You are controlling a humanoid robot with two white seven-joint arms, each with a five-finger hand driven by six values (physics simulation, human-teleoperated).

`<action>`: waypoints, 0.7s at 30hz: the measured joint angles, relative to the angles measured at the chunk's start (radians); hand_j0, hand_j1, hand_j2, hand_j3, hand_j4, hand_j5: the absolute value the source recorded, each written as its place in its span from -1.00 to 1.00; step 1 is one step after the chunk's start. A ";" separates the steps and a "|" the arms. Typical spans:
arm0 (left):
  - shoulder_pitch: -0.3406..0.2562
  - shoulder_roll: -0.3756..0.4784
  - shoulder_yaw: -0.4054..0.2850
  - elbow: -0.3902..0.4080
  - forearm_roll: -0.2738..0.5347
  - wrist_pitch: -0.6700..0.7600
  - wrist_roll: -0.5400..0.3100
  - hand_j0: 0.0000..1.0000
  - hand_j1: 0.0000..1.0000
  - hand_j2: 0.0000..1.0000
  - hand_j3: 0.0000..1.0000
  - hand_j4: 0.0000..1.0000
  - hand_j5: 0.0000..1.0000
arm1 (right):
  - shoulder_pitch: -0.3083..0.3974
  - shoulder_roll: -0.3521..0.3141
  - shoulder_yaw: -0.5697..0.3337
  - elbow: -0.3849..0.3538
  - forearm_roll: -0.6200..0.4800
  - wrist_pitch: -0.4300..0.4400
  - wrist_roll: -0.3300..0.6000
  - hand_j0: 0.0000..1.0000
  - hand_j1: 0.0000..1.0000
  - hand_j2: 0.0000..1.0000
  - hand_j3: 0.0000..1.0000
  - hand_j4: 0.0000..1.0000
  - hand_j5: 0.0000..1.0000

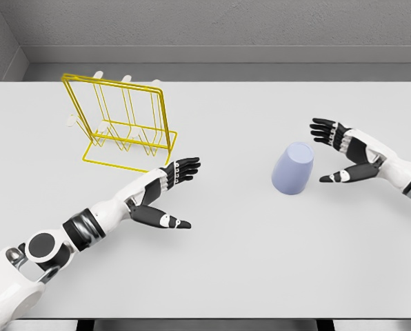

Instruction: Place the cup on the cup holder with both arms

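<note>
On the wide white table (212, 276) stands a yellow wire cup holder (119, 124) at the far left. The left hand (165, 196) and right hand (347, 153) have spread, empty fingers. The pale lilac upside-down cup (293, 169) is near the right hand, not touched.

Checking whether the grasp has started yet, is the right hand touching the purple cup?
Apart. The head view shows bare table between the right hand and the cup; its open fingers sit right of the cup.
</note>
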 measured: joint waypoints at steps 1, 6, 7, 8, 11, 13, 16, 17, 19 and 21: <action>0.000 0.000 0.000 0.000 0.000 0.000 0.000 1.00 1.00 1.00 1.00 1.00 1.00 | 0.002 0.004 0.000 0.000 0.000 0.001 0.000 1.00 1.00 1.00 1.00 1.00 1.00; 0.000 0.002 0.001 0.000 0.000 -0.001 0.001 1.00 1.00 1.00 1.00 1.00 1.00 | 0.006 0.011 0.000 0.002 -0.002 0.003 0.000 1.00 1.00 1.00 1.00 1.00 1.00; 0.000 0.002 0.001 -0.001 0.000 -0.001 0.001 1.00 1.00 1.00 1.00 1.00 1.00 | 0.006 0.012 0.000 0.003 -0.004 0.003 0.000 1.00 1.00 1.00 1.00 1.00 1.00; 0.002 0.002 0.001 -0.001 0.000 -0.001 0.001 1.00 1.00 1.00 1.00 1.00 1.00 | 0.006 0.013 0.000 0.005 -0.008 0.004 -0.001 1.00 1.00 1.00 1.00 1.00 1.00; 0.002 0.003 0.002 -0.001 0.000 -0.001 0.001 1.00 1.00 1.00 1.00 1.00 1.00 | 0.003 0.021 0.000 0.023 -0.016 0.006 -0.003 1.00 1.00 1.00 1.00 1.00 1.00; 0.002 0.003 0.003 -0.001 0.000 -0.001 0.001 1.00 1.00 1.00 1.00 1.00 1.00 | -0.002 0.023 -0.001 0.029 -0.020 0.006 -0.003 1.00 1.00 1.00 1.00 1.00 1.00; 0.003 0.003 0.003 -0.002 0.001 -0.001 0.001 1.00 1.00 1.00 1.00 1.00 1.00 | -0.003 0.029 -0.002 0.045 -0.023 0.006 -0.004 1.00 1.00 1.00 1.00 1.00 1.00; 0.003 0.003 0.003 -0.002 0.001 -0.001 0.001 1.00 1.00 1.00 1.00 1.00 1.00 | -0.005 0.032 -0.002 0.053 -0.023 0.007 -0.005 1.00 1.00 1.00 1.00 1.00 1.00; 0.002 0.003 0.003 -0.003 0.001 -0.001 0.001 1.00 1.00 1.00 1.00 1.00 1.00 | -0.005 0.040 -0.002 0.068 -0.024 0.007 -0.005 1.00 1.00 1.00 1.00 1.00 1.00; 0.008 0.004 0.004 -0.003 0.001 -0.001 0.001 1.00 1.00 1.00 1.00 1.00 1.00 | -0.005 0.048 -0.002 0.077 -0.024 0.008 -0.005 1.00 1.00 1.00 1.00 1.00 1.00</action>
